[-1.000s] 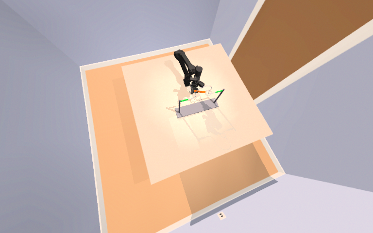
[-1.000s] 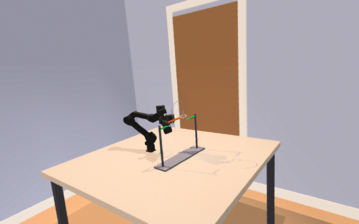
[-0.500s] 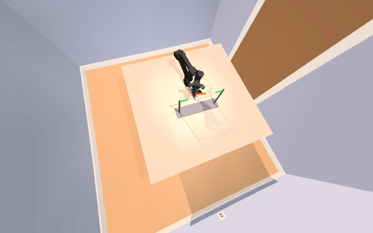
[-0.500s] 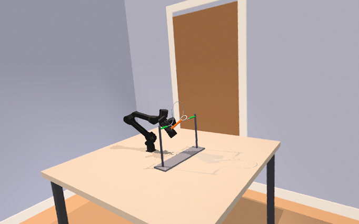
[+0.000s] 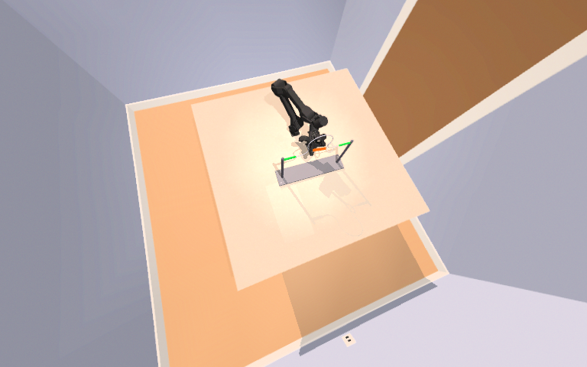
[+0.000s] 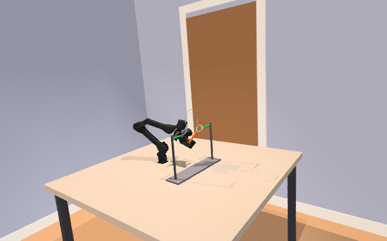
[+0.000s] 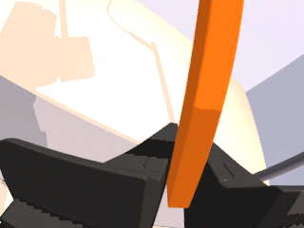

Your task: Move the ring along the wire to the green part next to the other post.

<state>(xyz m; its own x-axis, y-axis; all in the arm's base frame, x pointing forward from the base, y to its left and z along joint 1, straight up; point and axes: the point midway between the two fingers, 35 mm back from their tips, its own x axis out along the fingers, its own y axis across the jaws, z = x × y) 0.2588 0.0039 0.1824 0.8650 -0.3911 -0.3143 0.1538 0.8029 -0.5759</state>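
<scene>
Apparently mid-transfer, the claw (image 5: 311,151) (image 6: 189,142) (image 7: 180,132) grips the orange handle (image 5: 319,149) (image 6: 193,137) (image 7: 206,104), and next must ease the ring (image 5: 325,147) (image 6: 196,129) toward the right-hand green part (image 5: 345,143) (image 6: 206,126), clear of grey wire (image 6: 190,109) (image 5: 332,139).

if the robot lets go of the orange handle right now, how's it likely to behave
The orange handle would probably swing down, as its ring sits up at the wire. It looks stiff, sticking out straight from the gripper. Its flat sides suggest it may resist rolling between the fingers.
</scene>
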